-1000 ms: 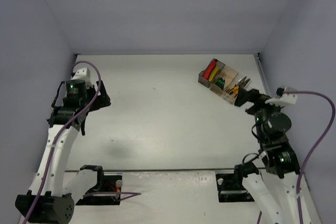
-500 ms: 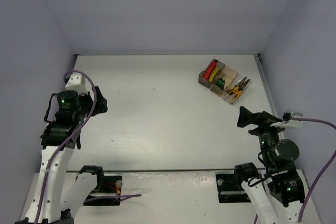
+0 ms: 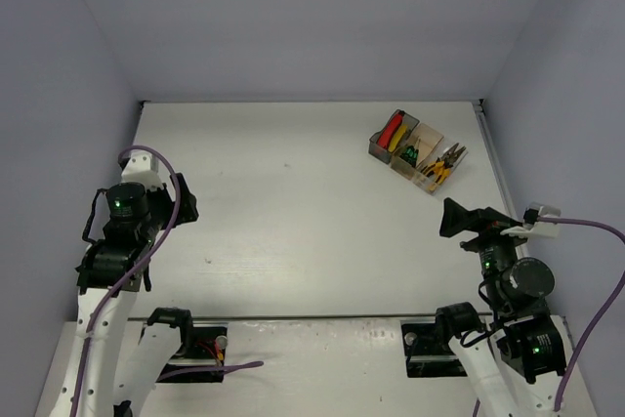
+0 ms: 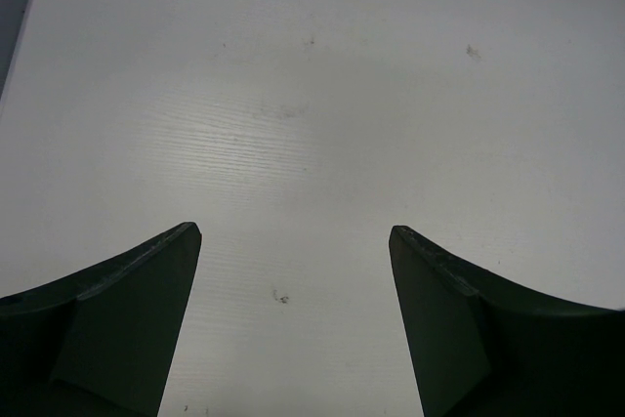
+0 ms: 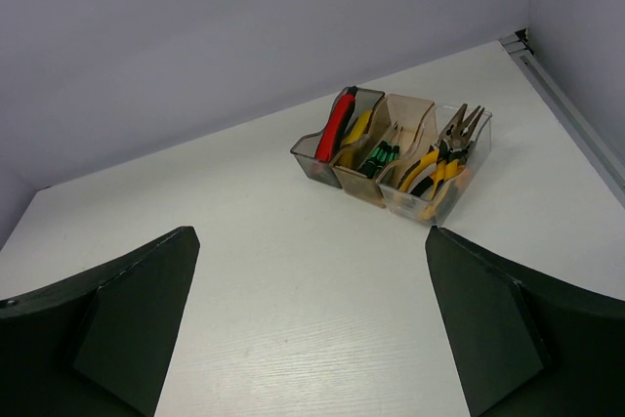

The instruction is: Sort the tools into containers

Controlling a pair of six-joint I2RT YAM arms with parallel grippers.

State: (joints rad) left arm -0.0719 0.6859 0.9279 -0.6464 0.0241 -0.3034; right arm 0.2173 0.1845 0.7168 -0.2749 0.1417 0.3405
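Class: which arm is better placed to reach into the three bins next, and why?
Right. The open right gripper faces the bins from their side; the left gripper, also open, is across the table.

Red knife point(image 5: 339, 122), yellow knife point(image 5: 357, 128), green-marked screwdrivers point(image 5: 381, 155), yellow-orange pliers point(image 5: 435, 169); smoky grey bin point(image 5: 311, 158), tan bin point(image 5: 359, 186), clear bin point(image 5: 415, 204).

Open table point(image 3: 293, 202) left of and nearer than the bins point(image 3: 418, 151); side wall point(image 3: 557, 95) close on their right.

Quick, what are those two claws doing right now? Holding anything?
Left gripper: open, holding nothing.
Right gripper: open, holding nothing.
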